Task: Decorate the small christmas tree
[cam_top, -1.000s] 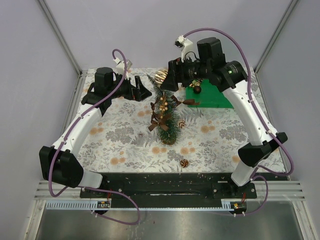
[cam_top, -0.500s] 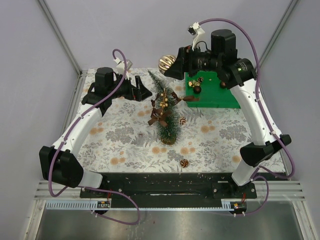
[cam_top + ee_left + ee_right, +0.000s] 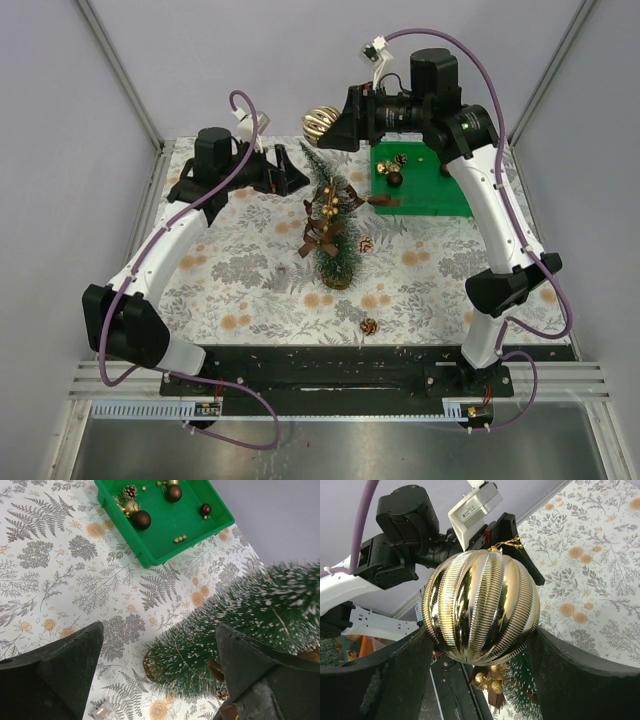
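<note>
The small christmas tree (image 3: 335,250) stands upright mid-table on its wood disc base, with brown bows and gold berries (image 3: 320,236) on it. My right gripper (image 3: 326,124) hovers above and behind the treetop, shut on a ribbed gold ball ornament (image 3: 319,122). That gold ball (image 3: 480,612) fills the right wrist view between the right gripper (image 3: 481,632) fingers, with the tree (image 3: 520,693) below. My left gripper (image 3: 297,183) is open just left of the tree's upper part. In the left wrist view, tree bristles (image 3: 225,635) lie beyond the empty left gripper (image 3: 160,630).
A green tray (image 3: 430,198) at the back right holds dark brown balls (image 3: 140,519), a pine cone and small gold pieces. Two pine cones lie on the floral cloth, one beside the tree (image 3: 364,245) and one near the front edge (image 3: 368,326). Walls enclose the table.
My right gripper has lifted the gold ball up from beside the treetop, then shifted it slightly left. The left gripper has edged a little toward the tree, still open.
</note>
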Action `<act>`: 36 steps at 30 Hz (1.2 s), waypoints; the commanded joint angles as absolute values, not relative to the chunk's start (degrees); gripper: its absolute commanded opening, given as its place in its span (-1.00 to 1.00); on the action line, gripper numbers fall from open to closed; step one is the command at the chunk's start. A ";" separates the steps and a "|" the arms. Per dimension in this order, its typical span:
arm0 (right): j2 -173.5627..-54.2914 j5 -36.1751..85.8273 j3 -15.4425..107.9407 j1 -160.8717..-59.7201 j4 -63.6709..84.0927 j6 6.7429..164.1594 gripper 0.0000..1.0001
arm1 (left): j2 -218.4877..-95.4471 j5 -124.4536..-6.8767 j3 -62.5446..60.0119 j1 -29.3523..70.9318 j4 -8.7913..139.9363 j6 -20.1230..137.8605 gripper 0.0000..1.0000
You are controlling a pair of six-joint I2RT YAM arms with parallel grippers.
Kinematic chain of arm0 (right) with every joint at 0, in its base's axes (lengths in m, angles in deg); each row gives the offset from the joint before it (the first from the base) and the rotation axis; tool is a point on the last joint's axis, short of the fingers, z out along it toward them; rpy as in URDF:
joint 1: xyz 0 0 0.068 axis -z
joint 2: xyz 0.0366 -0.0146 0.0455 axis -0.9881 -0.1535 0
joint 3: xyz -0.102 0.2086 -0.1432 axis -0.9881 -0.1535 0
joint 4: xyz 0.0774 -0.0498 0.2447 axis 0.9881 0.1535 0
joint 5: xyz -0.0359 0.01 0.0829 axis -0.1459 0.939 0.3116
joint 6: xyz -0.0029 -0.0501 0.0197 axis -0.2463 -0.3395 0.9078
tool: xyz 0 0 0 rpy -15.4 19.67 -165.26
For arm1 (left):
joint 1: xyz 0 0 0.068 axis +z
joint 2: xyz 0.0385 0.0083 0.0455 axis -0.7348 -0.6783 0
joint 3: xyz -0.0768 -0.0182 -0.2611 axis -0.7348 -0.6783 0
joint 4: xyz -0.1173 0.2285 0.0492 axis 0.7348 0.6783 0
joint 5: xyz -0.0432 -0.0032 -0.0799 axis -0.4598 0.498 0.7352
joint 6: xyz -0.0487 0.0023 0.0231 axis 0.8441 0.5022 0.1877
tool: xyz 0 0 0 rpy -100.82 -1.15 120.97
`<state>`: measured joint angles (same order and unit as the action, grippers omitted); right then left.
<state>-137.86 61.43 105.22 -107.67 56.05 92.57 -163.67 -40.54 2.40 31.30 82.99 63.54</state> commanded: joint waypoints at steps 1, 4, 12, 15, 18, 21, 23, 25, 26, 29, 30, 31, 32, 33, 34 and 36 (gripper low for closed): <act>-138.58 62.36 108.16 -107.89 58.30 92.35 0.20 | -164.18 -39.91 5.93 30.77 79.81 64.34 0.94; -138.93 62.10 108.25 -107.97 59.88 91.73 0.20 | -164.27 -39.65 6.11 30.59 79.63 64.34 0.94; -138.93 61.92 107.73 -107.89 62.35 90.77 0.19 | -165.06 -39.56 6.90 28.92 79.01 65.04 0.91; -138.93 61.75 107.99 -107.89 62.79 90.50 0.19 | -165.32 -39.56 7.07 28.22 79.01 64.87 0.92; -138.84 61.04 108.16 -107.89 63.23 90.24 0.19 | -165.23 -39.47 6.63 28.04 79.01 64.78 0.91; -138.84 60.69 108.34 -107.89 63.40 90.24 0.19 | -164.97 -39.21 5.84 28.04 78.66 64.87 0.91; -138.75 60.60 108.51 -107.89 63.41 90.15 0.18 | -164.97 -39.21 5.58 28.04 78.66 64.87 0.91; -138.58 60.34 108.52 -107.89 63.58 90.06 0.18 | -164.79 -39.21 5.14 27.95 78.57 64.87 0.91; -138.40 60.08 108.43 -107.89 63.75 89.89 0.18 | -164.71 -39.12 4.96 27.95 78.49 64.87 0.91; -137.97 59.73 107.99 -107.89 64.11 89.71 0.18 | -164.53 -39.04 4.61 28.04 78.49 64.87 0.91; -137.88 59.72 107.73 -107.89 64.28 89.36 0.18 | -164.44 -39.12 4.70 27.95 78.40 64.87 0.91; -137.79 59.55 107.55 -107.89 64.37 89.45 0.18 | -164.36 -39.03 4.53 27.95 78.49 64.87 0.90; -137.70 59.46 107.37 -107.89 64.55 89.36 0.18 | -164.35 -39.12 4.44 27.87 78.49 64.87 0.90; -137.70 59.37 107.29 -107.89 64.72 89.27 0.18 | -164.35 -38.95 4.44 27.87 78.49 64.87 0.91; -137.79 59.20 107.20 -107.89 64.72 89.27 0.18 | -164.35 -38.95 4.52 27.78 78.40 64.87 0.91; -137.96 59.11 107.28 -107.97 64.99 89.01 0.17 | -164.27 -39.03 4.35 27.69 78.49 64.78 0.91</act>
